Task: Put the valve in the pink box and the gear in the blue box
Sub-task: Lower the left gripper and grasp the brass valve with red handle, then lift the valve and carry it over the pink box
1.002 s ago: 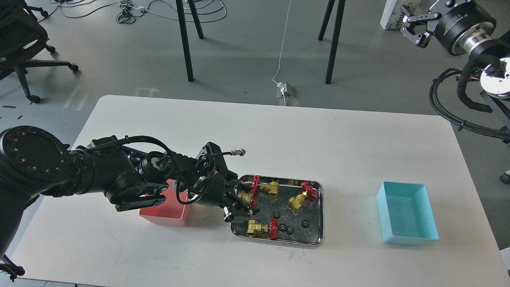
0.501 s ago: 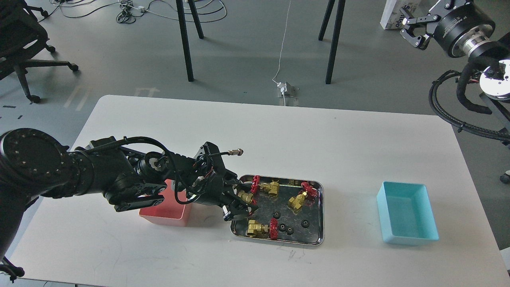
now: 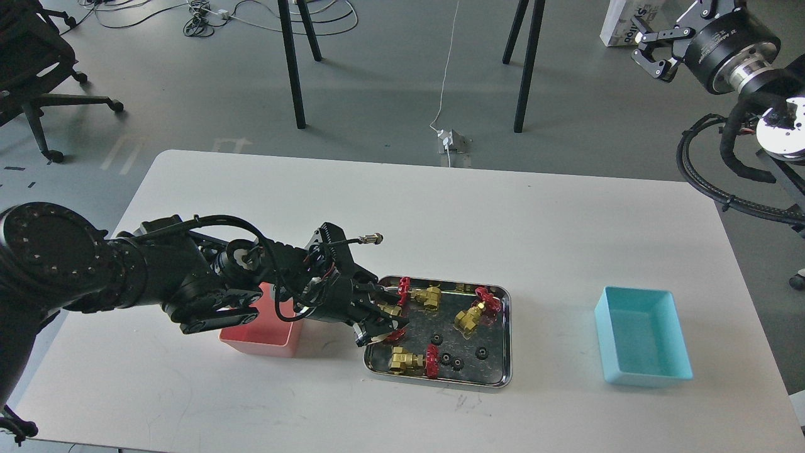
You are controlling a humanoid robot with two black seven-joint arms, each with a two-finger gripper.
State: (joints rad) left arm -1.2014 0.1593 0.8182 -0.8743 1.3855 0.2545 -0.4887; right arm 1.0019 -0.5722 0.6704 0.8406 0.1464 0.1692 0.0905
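Note:
A steel tray (image 3: pixel 507 340) holds several brass valves with red handwheels and several tiny black gears (image 3: pixel 445 358). My left gripper (image 3: pixel 387 318) reaches over the tray's left end, its fingers closed around one valve (image 3: pixel 393 310) with the handwheel showing just below. Other valves lie at the tray's back (image 3: pixel 429 296), its middle (image 3: pixel 470 316) and its front (image 3: pixel 407 360). The pink box (image 3: pixel 261 333) stands left of the tray, partly hidden by my left arm. The blue box (image 3: pixel 641 336) stands empty at the right. My right gripper (image 3: pixel 651 43) is open, high off the table's far right.
Black cable loops (image 3: pixel 710 170) hang beside the table's far right corner. A connector on a wire (image 3: pixel 375 238) sticks out from my left wrist. Table legs, cords and an office chair (image 3: pixel 38 69) stand on the floor behind.
My left gripper's fingers have closed in on the valve at the tray's left end. My right gripper has drifted slightly down.

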